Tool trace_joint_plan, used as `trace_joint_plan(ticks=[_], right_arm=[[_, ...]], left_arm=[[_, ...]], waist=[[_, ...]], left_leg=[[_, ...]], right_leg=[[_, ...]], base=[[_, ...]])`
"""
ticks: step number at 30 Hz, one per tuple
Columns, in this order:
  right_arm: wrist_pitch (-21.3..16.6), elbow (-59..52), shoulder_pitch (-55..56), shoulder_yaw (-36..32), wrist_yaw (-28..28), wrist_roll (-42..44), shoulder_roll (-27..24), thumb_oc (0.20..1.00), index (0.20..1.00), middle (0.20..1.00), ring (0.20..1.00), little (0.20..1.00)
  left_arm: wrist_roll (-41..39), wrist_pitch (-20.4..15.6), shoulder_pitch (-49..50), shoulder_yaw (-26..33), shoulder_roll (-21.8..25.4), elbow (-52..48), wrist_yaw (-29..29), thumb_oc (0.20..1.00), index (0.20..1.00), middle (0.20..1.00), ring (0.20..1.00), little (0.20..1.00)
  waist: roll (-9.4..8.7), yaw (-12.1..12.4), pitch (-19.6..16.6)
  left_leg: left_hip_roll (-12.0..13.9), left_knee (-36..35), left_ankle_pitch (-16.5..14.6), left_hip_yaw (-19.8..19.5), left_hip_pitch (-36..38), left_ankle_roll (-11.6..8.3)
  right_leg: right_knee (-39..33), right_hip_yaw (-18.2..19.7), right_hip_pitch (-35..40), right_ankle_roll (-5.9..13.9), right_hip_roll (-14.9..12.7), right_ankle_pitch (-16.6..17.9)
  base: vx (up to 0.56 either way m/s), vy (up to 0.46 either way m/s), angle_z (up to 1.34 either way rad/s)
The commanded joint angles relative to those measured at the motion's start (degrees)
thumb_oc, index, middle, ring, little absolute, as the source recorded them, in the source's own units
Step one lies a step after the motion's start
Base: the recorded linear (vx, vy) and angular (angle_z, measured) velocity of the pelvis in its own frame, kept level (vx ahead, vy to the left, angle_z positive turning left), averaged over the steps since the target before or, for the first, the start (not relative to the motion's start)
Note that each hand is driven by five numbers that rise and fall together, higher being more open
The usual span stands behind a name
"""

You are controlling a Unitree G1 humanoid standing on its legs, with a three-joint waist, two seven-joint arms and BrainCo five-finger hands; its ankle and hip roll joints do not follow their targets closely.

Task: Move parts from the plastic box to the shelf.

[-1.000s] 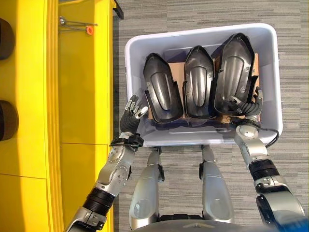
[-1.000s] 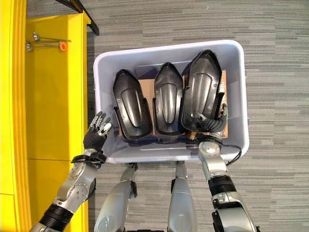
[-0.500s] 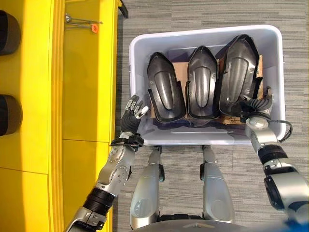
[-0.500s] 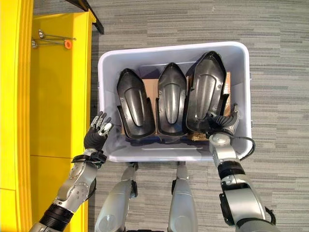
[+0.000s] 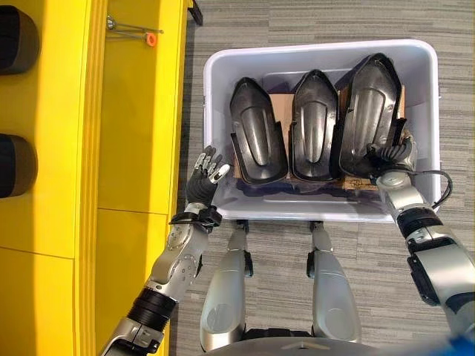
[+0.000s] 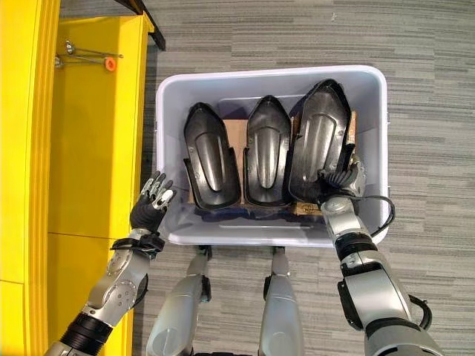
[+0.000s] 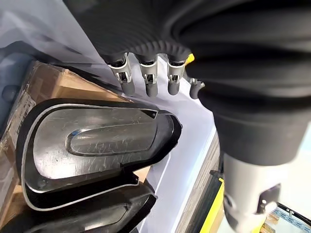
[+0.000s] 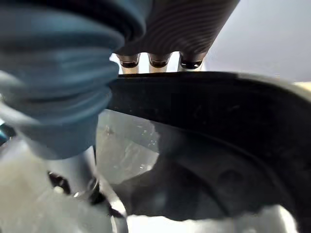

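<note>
Left eye view: right hand (image 5: 394,152) is at the rightmost part (image 5: 369,104), unlabelled.

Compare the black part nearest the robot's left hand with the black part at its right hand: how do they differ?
The left part lies untouched, while the right part has the right hand at its near edge. The right part looks larger and reaches farther back. The left hand hovers open outside the plastic box. Both parts are glossy black, similarly shaped shells.

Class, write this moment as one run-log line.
right hand: at rightmost black part, closing | left hand: open, outside plastic box | shelf: untouched
</note>
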Motion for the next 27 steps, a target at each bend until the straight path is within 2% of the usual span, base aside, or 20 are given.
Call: trace_joint_plan(ticks=[1, 8, 12, 21, 23, 27], right_arm=[[1.99, 7.17, -2.52, 3.99, 3.96, -2.53, 2.83, 0.2, 0.2, 0.2, 0.2, 0.2], [2.05, 7.07, -0.81, 3.14, 3.4, -2.87, 2.51, 0.2, 0.2, 0.2, 0.2, 0.2], [1.78, 2.17, 2.38, 1.08, 1.81, -2.81, 1.36, 0.2, 0.2, 0.2, 0.2, 0.2], [-0.57, -19.29, 11.83, -5.46, -1.52, -0.48, 0.8, 0.2, 0.2, 0.2, 0.2, 0.2], [-0.51, -20.55, 12.84, -5.81, -1.55, -0.72, 0.98, 0.2, 0.2, 0.2, 0.2, 0.2], [-3.52, -31.89, 16.18, -8.52, -1.61, 0.32, 2.28, 0.2, 0.2, 0.2, 0.2, 0.2]], left_arm=[[0.17, -2.29, -0.55, -1.21, 1.14, -3.87, -0.64, 1.0, 1.0, 1.0, 1.0, 1.0], [0.33, -2.6, -0.7, -0.79, 0.77, -3.55, -0.23, 1.0, 1.0, 1.0, 1.0, 1.0], [0.47, -2.61, -0.56, 0.14, 0.53, -3.31, 0.04, 1.0, 1.0, 1.0, 1.0, 1.0], [1.08, -2.05, 0.08, 1.87, 0.94, -2.03, 0.76, 1.0, 1.0, 1.0, 1.0, 1.0], [1.0, -1.97, 0.25, 1.92, 1.01, -1.95, 0.7, 1.0, 1.0, 1.0, 1.0, 1.0], [0.56, -1.24, 1.23, 2.5, 0.79, -1.27, 0.07, 1.0, 1.0, 1.0, 1.0, 1.0]], waist=[[1.12, 2.75, -1.51], [0.67, 2.46, -1.73], [0.06, 1.89, -2.02], [-1.59, 0.36, -3.85], [-1.66, 0.34, -3.98], [-2.15, -0.25, -6.41]], left_leg=[[1.2, 0.48, -1.79, -3.05, 1.73, -1.53], [1.17, 0.48, -2.14, -3.11, 2.36, -1.43], [1.42, 0.48, -2.29, -2.94, 2.96, -1.45], [2.04, 0.48, -2.74, -2.85, 5.24, -1.6], [2.11, 0.48, -2.82, -2.84, 5.56, -1.61], [2.67, 0.48, -3.02, -2.83, 7.57, -1.86]], right_leg=[[11.76, 3.5, -5.93, 1.43, -3.62, -1.93], [11.88, 3.3, -5.3, 1.47, -3.66, -2.1], [11.99, 3.32, -4.9, 1.54, -3.57, -2.29], [11.59, 3.3, -2.73, 1.66, -3.17, -2.73], [11.5, 3.23, -2.39, 1.68, -3.2, -2.74], [9.54, 3.03, 0.67, 1.8, -3.24, -2.56]], base=[[0.0, 0.0, 0.0], [0.0, 0.002, 0.0], [0.0, -0.002, 0.01], [0.0, 0.0, 0.01], [0.0, 0.0, 0.0], [0.01, -0.004, 0.0]])
